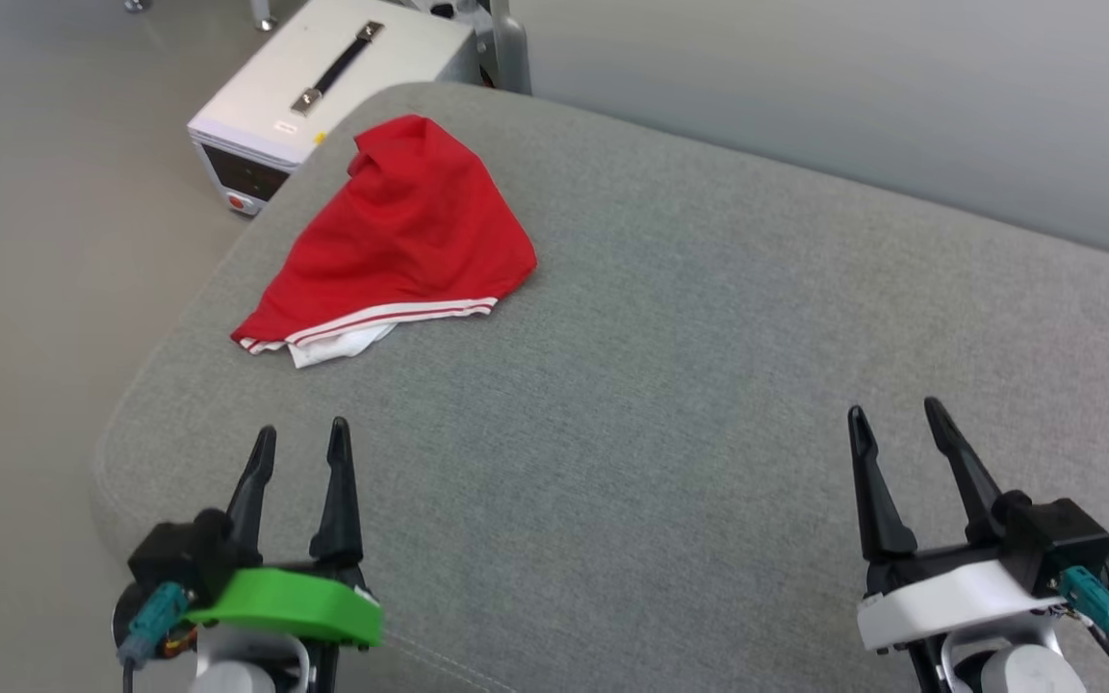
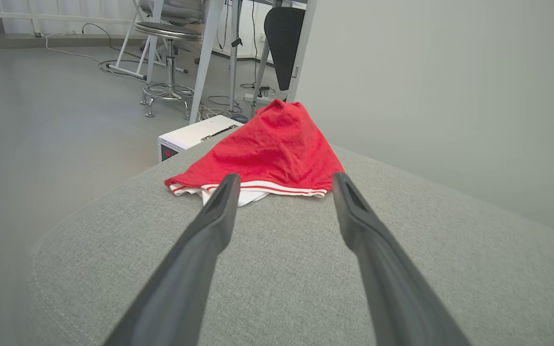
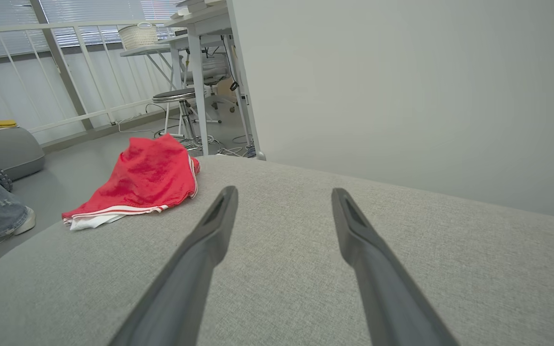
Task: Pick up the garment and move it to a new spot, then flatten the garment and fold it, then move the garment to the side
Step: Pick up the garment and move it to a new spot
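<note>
As the left claw [image 1: 303, 426] and right claw [image 1: 893, 407] stand apart and empty, short of the crumpled garment [image 1: 400, 231], pickup seems pending: reach forward and pinch it.

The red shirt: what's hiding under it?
Under the red shirt lies the grey cushion. A bit of white cloth peeks out below its striped hem. Whatever else is beneath the crumpled heap is covered, so I cannot tell.

Green-collared left end effector [image 1: 304, 426], white-collared right end effector [image 1: 892, 406].
</note>
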Robot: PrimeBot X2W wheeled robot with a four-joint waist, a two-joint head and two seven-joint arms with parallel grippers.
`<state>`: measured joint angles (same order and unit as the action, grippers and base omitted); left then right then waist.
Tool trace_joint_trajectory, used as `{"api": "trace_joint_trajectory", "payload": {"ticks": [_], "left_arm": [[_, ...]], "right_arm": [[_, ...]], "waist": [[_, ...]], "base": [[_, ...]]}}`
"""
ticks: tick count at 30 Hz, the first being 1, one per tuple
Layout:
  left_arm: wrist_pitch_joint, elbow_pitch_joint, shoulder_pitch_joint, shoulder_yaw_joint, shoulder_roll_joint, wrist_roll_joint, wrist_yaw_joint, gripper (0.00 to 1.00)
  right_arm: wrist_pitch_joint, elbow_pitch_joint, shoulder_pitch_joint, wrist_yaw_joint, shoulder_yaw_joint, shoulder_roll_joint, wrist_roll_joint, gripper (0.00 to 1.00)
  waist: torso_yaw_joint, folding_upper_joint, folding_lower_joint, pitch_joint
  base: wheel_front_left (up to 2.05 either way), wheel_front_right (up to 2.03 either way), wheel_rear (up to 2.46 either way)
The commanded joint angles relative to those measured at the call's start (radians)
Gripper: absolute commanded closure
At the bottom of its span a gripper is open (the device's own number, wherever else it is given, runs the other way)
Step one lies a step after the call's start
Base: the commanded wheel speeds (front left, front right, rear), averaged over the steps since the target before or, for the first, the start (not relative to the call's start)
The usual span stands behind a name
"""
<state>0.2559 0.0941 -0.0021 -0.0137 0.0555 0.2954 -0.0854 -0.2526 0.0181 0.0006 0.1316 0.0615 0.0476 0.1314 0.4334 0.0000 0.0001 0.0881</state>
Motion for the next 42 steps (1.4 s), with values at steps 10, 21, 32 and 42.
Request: {"api": "trace_joint_trajectory", "payload": {"ticks": [10, 21, 32, 42], "left_arm": [[-0.084, 0.29, -0.393, -0.003, 0.15, 0.057, -0.044, 0.0], [-0.513, 0.509, -0.743, -0.236, 0.422, 0.266, -0.045, 0.0], [-0.683, 0.575, -0.863, -0.369, 0.529, 0.39, -0.045, 0.0], [-0.881, 0.685, -0.857, -0.389, 0.528, 0.509, -0.045, 1.0]], "right_arm": [[-0.009, -0.057, -0.095, -0.001, -0.002, 0.023, -0.068, 0.0], [-0.005, -0.14, -0.167, -0.001, 0.008, 0.059, -0.083, 0.0], [-0.006, -0.123, -0.205, -0.001, 0.015, 0.055, -0.093, 0.0], [-0.009, -0.108, -0.223, -0.001, 0.013, 0.048, -0.093, 0.0]], "waist": [[-0.136, 0.0, -0.0001, 0.258], [-0.231, 0.0, -0.0001, 0.426], [-0.303, 0.0, -0.0001, 0.504], [-0.33, 0.0, -0.0001, 0.514]], "base": [[0.0, 0.0, 0.0], [0.0, 0.0, 0.0], [0.0, 0.0, 0.0], [0.0, 0.0, 0.0]]}}
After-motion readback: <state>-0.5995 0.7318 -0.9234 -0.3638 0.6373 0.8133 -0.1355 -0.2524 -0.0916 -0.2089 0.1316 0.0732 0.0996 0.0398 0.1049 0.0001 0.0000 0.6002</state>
